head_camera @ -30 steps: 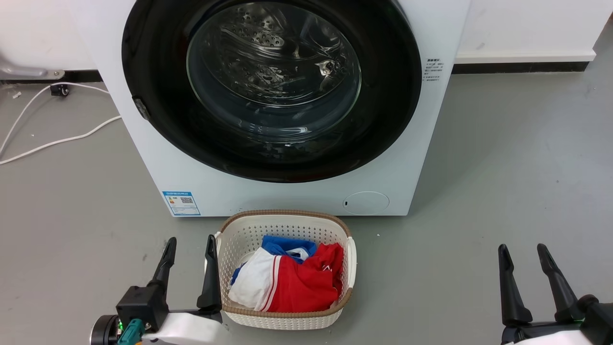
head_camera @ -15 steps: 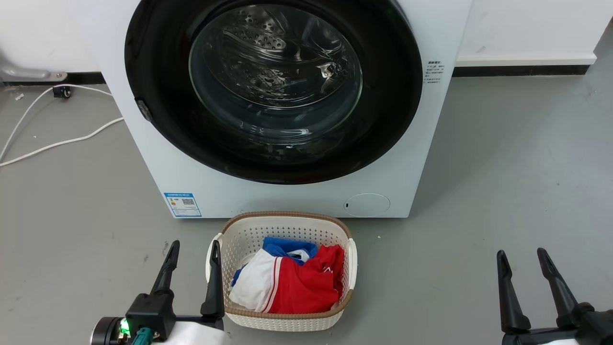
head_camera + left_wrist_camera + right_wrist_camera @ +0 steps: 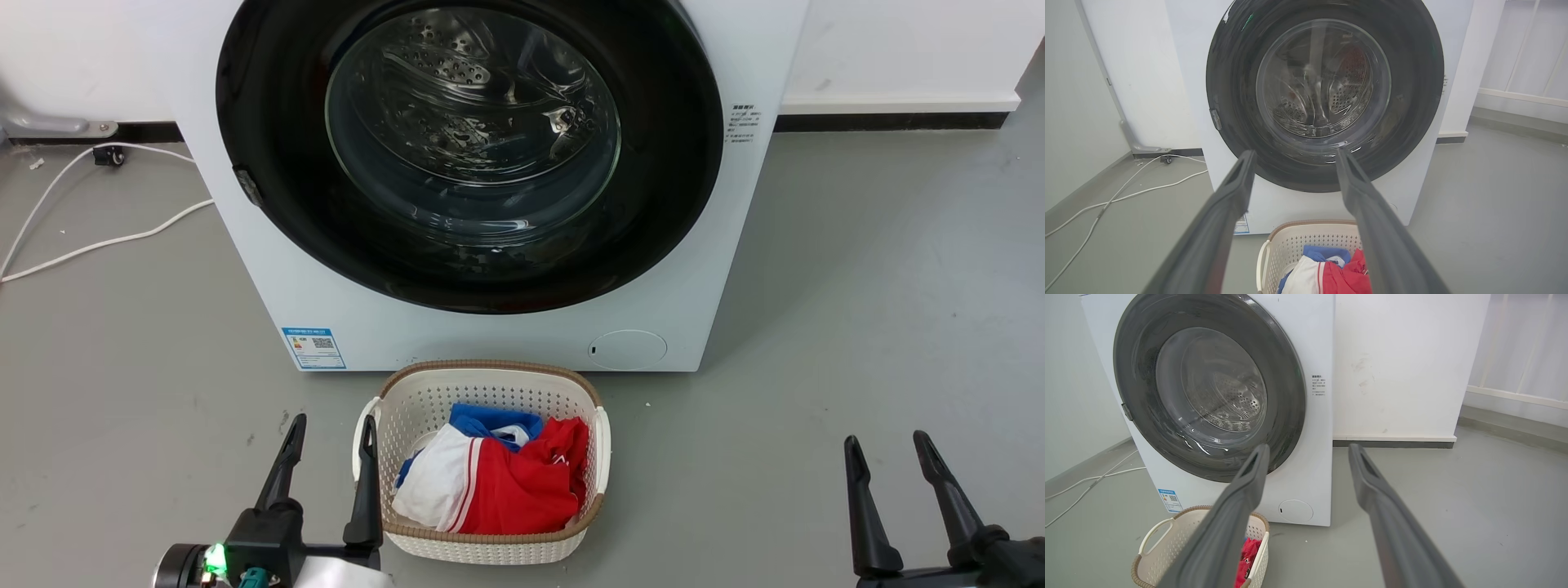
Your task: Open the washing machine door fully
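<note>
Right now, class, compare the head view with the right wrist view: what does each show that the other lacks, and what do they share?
The head view, unlike the right wrist view, has the left gripper, open beside the basket, and the white garment inside it. The right wrist view, unlike the head view, has the white railing at right. Both share the washing machine, its closed washing machine door, the blue label, the round cap, the floor cable and the open right gripper.

The left gripper (image 3: 332,420) and right gripper (image 3: 886,439) have both drawn back slightly toward the robot
</note>
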`<state>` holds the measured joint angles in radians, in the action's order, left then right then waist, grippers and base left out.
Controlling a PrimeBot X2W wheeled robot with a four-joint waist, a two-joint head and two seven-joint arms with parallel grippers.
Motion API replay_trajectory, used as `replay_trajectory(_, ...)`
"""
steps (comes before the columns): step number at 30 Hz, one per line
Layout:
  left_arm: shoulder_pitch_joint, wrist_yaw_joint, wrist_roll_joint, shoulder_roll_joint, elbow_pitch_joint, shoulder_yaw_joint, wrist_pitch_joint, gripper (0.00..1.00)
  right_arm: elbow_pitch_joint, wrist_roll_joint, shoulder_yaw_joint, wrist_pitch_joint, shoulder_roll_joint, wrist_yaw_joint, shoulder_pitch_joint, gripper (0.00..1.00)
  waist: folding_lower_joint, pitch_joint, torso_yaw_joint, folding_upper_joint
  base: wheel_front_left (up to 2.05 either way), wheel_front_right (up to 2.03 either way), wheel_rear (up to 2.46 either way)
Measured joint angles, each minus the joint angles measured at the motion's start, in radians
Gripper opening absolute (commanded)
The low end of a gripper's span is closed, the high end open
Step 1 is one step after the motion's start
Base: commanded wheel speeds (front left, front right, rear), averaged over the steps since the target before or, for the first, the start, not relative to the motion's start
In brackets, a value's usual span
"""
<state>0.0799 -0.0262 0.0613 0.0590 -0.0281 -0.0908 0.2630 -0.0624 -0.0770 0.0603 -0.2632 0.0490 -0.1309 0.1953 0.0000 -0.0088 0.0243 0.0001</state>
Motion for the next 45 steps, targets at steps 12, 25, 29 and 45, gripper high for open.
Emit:
replay_trajectory(12,0.002,0.008,0.000,-0.006,-0.015,0.013,0.000,1.00,0.016,-0.029,0.002,0.000,0.000,0.000,0.000,1.00,0.0000,0.001,0.000,0.0000,0.00,0.00,0.00)
replay_trajectory(25,0.003,0.009,-0.002,-0.007,-0.020,0.023,0.000,1.00,0.040,-0.388,0.020,0.000,0.001,0.000,-0.002,1.00,0.0000,-0.003,0.000,0.0000,0.00,0.00,0.00)
replay_trajectory(29,0.005,0.009,-0.001,-0.007,-0.021,0.024,0.000,1.00,0.059,-0.649,-0.021,0.000,0.001,0.000,-0.005,1.00,0.0000,-0.005,-0.001,0.0000,0.00,0.00,0.00)
replay_trajectory(45,0.007,0.004,0.003,-0.008,-0.028,0.020,0.000,1.00,-0.026,-1.424,-0.172,0.059,0.027,0.000,0.004,1.00,0.0000,-0.006,0.004,0.0000,0.00,0.00,0.00)
